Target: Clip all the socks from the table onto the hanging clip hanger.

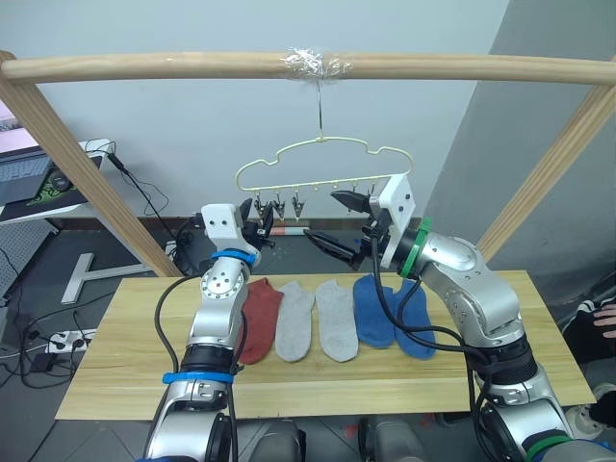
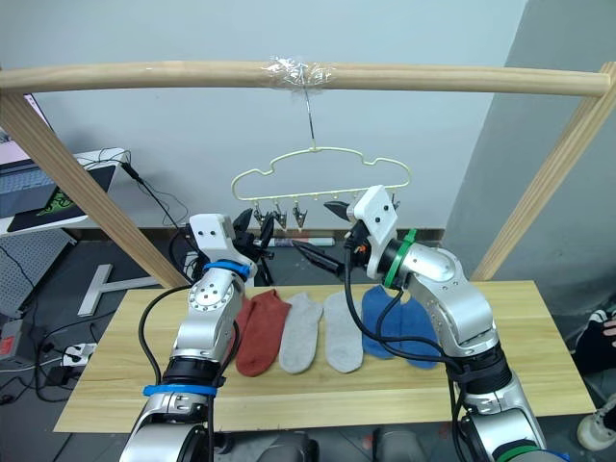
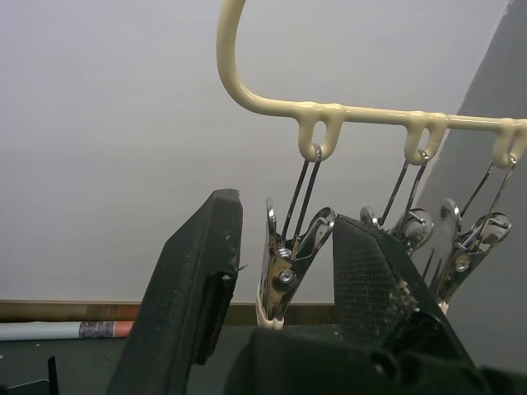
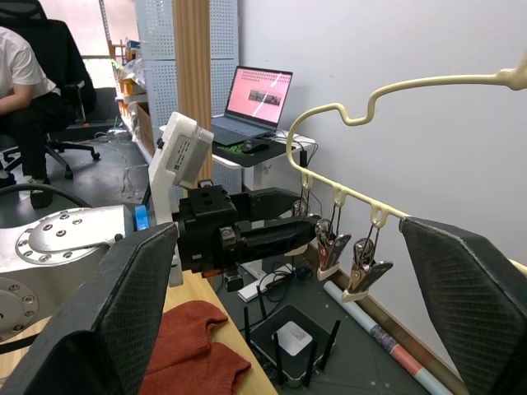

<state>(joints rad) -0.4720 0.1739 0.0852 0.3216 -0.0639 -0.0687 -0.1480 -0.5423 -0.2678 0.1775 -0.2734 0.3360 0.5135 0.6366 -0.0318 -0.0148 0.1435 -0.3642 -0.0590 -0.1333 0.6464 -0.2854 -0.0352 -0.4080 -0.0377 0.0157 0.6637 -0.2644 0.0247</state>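
Partly open, the left claw (image 3: 280, 288) brackets the end clip (image 3: 288, 263) of the clip hanger (image 1: 322, 164) at frame centre; the right claw (image 1: 342, 221) gapes empty beside it. Five socks (image 1: 332, 318) lie on the tabletop (image 1: 115, 385) below. Squeezing sockless risks swinging the hanger.

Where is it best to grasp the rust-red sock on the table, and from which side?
Probably at the open cuff end of the rust-red sock, nearest the hanger, coming from above with the left hand. The sock lies flat, and its outer side is free of neighbours.
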